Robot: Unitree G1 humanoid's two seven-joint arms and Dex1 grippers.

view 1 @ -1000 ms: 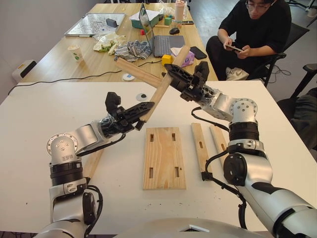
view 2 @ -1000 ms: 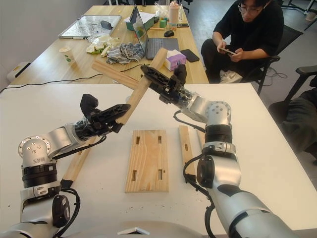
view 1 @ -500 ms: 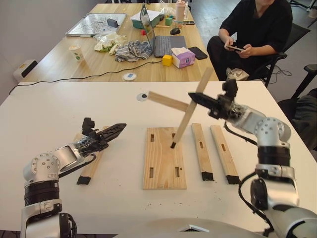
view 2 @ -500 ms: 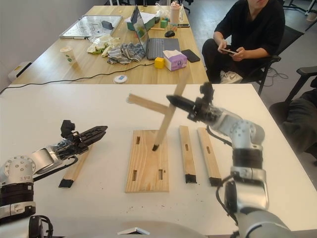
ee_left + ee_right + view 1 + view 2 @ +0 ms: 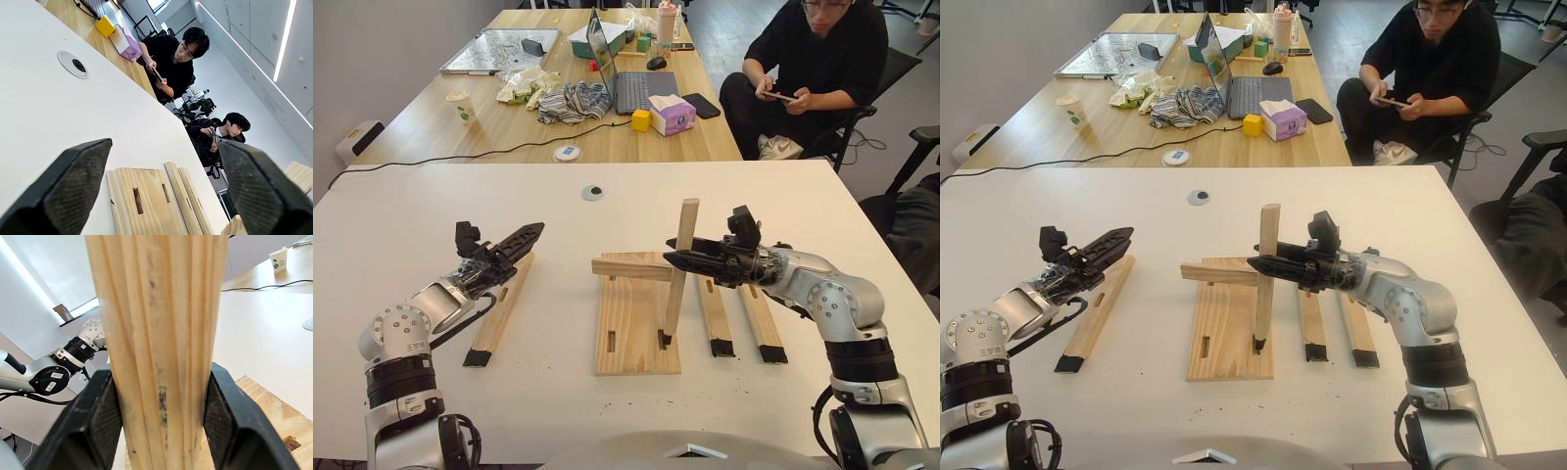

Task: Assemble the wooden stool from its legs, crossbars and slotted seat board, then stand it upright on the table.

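Right fingers point(image 5: 700, 260) clamping upright leg point(image 5: 684, 235) on seat board point(image 5: 631, 354) — left fingers point(image 5: 521, 236) spread wide, hovering

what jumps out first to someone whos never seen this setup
The eye goes first to the wooden leg standing upright in the middle of the white table. The right gripper clamps it, a crossbar juts from it toward the robot's left, and its lower end is on the slotted seat board. Next comes the left gripper, open above another leg lying flat to the left.
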